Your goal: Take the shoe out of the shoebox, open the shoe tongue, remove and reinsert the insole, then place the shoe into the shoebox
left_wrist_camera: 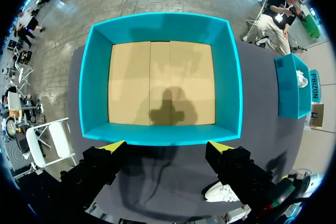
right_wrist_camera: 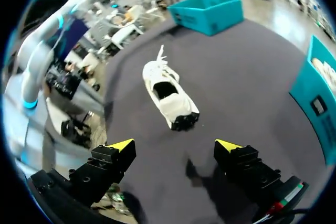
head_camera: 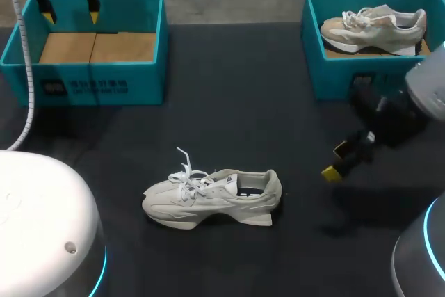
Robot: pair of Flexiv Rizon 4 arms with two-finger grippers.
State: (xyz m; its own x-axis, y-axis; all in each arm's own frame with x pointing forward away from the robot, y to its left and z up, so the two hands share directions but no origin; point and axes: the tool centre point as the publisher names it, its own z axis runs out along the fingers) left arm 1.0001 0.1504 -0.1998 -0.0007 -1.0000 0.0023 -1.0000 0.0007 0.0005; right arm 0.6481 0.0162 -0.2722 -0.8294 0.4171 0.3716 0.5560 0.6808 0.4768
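Observation:
A white shoe (head_camera: 212,196) stands upright on the dark table in the near middle, toe to the left, laces loose; the right wrist view has the same shoe (right_wrist_camera: 168,94) ahead of the fingers, heel toward them. An empty teal shoebox (head_camera: 87,46) with a cardboard floor sits at the far left. My left gripper (head_camera: 69,10) hangs open above its far edge; in the left wrist view the shoebox (left_wrist_camera: 160,80) lies straight below the left gripper (left_wrist_camera: 167,146). My right gripper (head_camera: 336,161) is open and empty, well above the table to the right of the shoe.
A second teal box (head_camera: 316,60) at the far right holds a beige shoe (head_camera: 375,28). It also shows beside the gripper in the right wrist view as a teal box (right_wrist_camera: 321,106). Dark tabletop (head_camera: 229,102) runs between the boxes.

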